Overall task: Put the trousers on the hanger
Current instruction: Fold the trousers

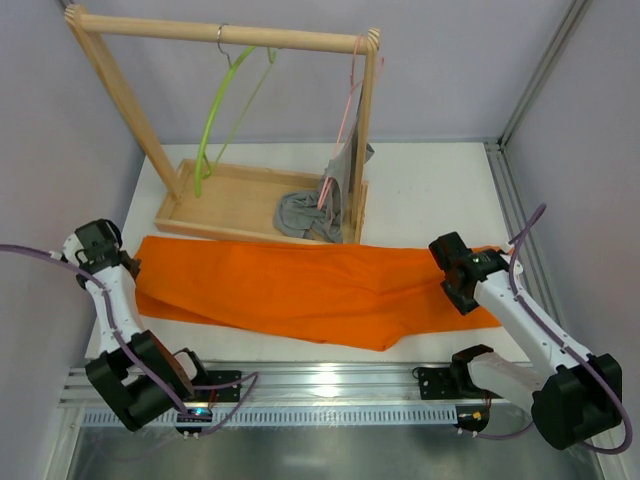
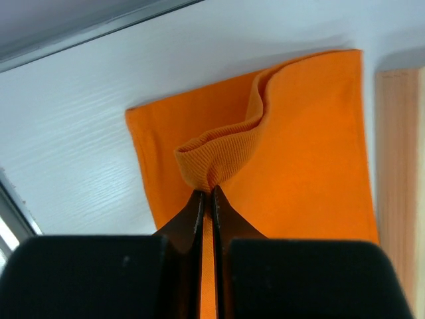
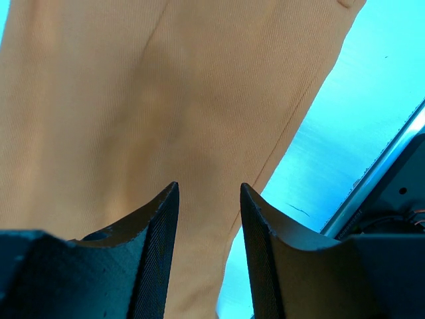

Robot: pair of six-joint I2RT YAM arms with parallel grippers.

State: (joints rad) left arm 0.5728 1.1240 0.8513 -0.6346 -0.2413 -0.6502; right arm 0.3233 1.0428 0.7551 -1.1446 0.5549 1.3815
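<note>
A white surface [image 1: 440,190] between pale lilac walls [image 1: 450,60] carries a wooden tray [image 1: 250,233] by its far edge, left of centre, with a wooden rack [image 1: 220,35] rising from it. From the rack's top bar hang the lime-green hanger [image 1: 215,120] and a pink hanger [image 1: 352,90], whose grey garment [image 1: 305,215] droops into the tray's right end. The bright orange trousers [image 1: 300,285] lie long and flat along the near edge, just in front of the tray. My left tool [image 2: 207,199] is clamped tight on a ribbed fold at their left end. My right tool [image 3: 209,187] stands partly open over the cloth at their right end, gripping nothing.
</note>
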